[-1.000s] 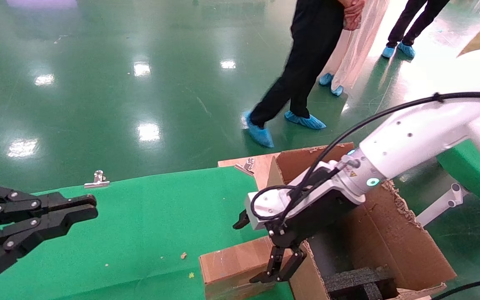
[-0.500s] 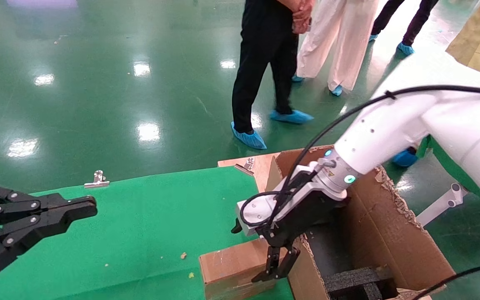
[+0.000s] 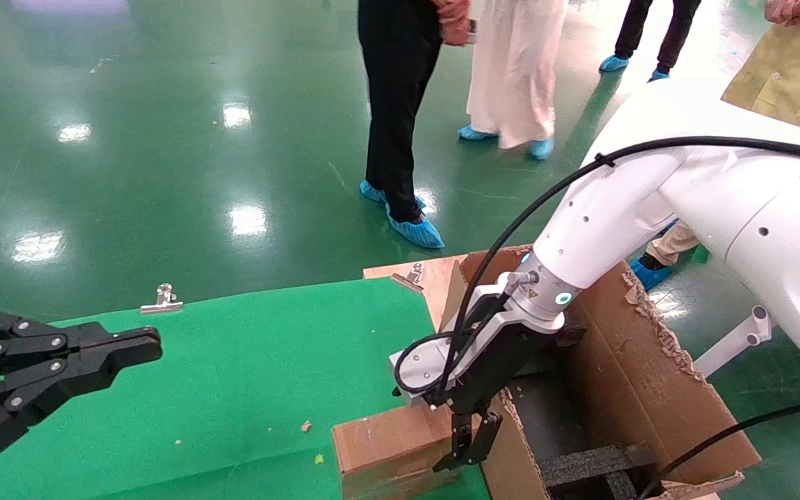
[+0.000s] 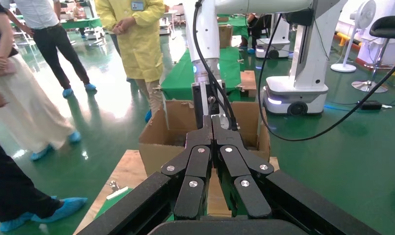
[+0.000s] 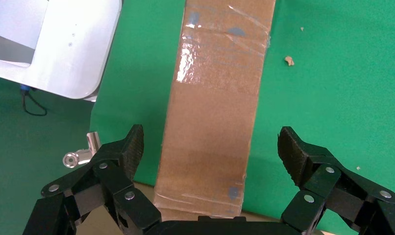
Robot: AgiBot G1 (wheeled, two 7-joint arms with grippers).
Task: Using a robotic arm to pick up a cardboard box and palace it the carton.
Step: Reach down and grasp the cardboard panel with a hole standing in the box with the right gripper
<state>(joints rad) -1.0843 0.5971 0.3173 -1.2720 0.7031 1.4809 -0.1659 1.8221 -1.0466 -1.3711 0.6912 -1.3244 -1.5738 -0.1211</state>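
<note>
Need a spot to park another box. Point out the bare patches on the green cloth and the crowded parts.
Bare: the green cloth between the left gripper and the cardboard box. Crowded: the right gripper straddles the box beside the carton, which holds black foam blocks.

A green cloth [image 3: 247, 361] is covering the counter, with a few small crumbs [image 3: 306, 425] lying on it and silver binder clips [image 3: 161, 298] gripping its far edge. Beyond it, on the glossy green floor [image 3: 129, 173], people in blue shoe covers [image 3: 414, 229] are standing, one in black trousers [image 3: 393, 90], one in pale wide-legged trousers, and another in a yellow coat [image 4: 136, 39]. A second white robot base [image 4: 296, 93] is standing farther off.
</note>
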